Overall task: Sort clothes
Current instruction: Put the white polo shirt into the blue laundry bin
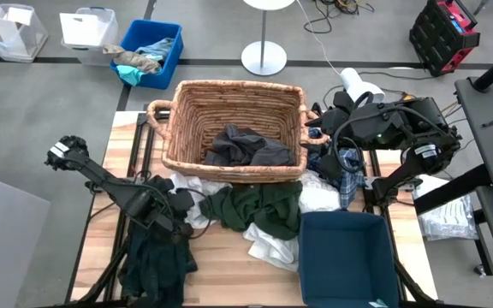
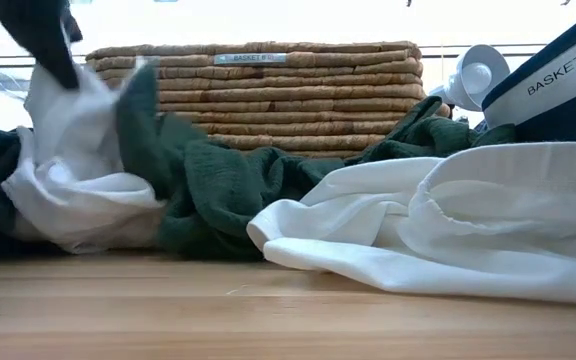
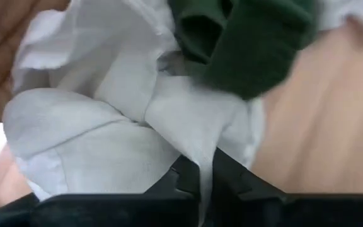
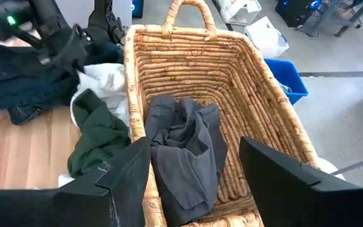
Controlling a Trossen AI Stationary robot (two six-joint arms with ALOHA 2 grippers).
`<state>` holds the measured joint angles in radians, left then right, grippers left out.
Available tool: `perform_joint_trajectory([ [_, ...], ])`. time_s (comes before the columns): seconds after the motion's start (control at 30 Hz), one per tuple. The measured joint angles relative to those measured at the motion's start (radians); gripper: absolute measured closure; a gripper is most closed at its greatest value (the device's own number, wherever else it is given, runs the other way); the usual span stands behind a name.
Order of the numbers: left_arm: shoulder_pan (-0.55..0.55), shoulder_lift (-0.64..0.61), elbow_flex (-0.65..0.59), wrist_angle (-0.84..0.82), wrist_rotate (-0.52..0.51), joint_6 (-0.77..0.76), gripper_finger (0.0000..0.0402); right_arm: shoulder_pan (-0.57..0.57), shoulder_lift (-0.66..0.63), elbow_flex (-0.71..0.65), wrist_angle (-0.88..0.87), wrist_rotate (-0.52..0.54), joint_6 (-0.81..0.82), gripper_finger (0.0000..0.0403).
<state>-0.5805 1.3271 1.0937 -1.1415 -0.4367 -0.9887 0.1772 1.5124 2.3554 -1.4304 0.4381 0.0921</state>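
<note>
Wooden slats of the tabletop [image 1: 229,257] carry a heap of clothes between a wicker basket [image 1: 182,128] at the far side and a navy bin [image 1: 345,257] at the near right. At the left gripper [image 3: 199,180] the fingers [image 3: 232,173] are clenched on a fold of a white garment [image 3: 106,126]; the left wrist view shows the pinched cloth running straight out from between the tips and widening away from them. Beyond that, the white cloth spreads under and beside a dark green garment [image 1: 259,205], which overlaps its far edge, so the green piece may drag along if the white one is lifted. A black garment [image 1: 157,261] lies under the left arm, at the near left of the tabletop.

The right gripper [image 4: 194,173] hangs over the wicker basket's right end with its fingers spread and nothing between them; a dark grey garment [image 4: 181,142] sits in the basket just ahead of them. A navy plaid piece [image 1: 341,167] lies crumpled at the right, beside the basket's handle.

The left arm is plainly the nearer one to the white garment. From its grip, the wicker basket lies far and to the right, the navy bin near and to the right, past the green garment.
</note>
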Motion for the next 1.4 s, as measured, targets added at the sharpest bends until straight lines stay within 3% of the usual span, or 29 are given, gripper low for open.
perform_joint_trajectory([
  [0.33,-0.072,0.04,0.384,-0.174,-0.008,-0.042,0.0401,0.0,0.0,0.0,-0.003,0.0,-0.005,0.017],
  [0.63,-0.08,0.184,0.819,-0.313,-0.053,0.059,0.0402,0.0,0.0,0.0,-0.002,-0.001,-0.041,0.0169],
  [0.8,-0.08,0.294,1.072,-0.432,-0.108,0.071,0.0402,0.0,0.0,0.0,0.002,-0.056,-0.059,0.0159],
  [0.93,-0.08,0.376,1.237,-0.423,-0.163,0.158,0.0402,0.0,0.0,0.0,0.037,-0.15,-0.062,0.0152],
  [1.2,-0.078,0.376,1.19,-0.351,-0.246,0.19,0.0401,0.001,0.027,-0.008,0.193,-0.394,-0.093,0.0136],
  [1.4,-0.078,0.387,1.199,-0.32,-0.317,0.248,0.0401,0.002,0.106,-0.01,0.314,-0.473,-0.119,0.0124],
])
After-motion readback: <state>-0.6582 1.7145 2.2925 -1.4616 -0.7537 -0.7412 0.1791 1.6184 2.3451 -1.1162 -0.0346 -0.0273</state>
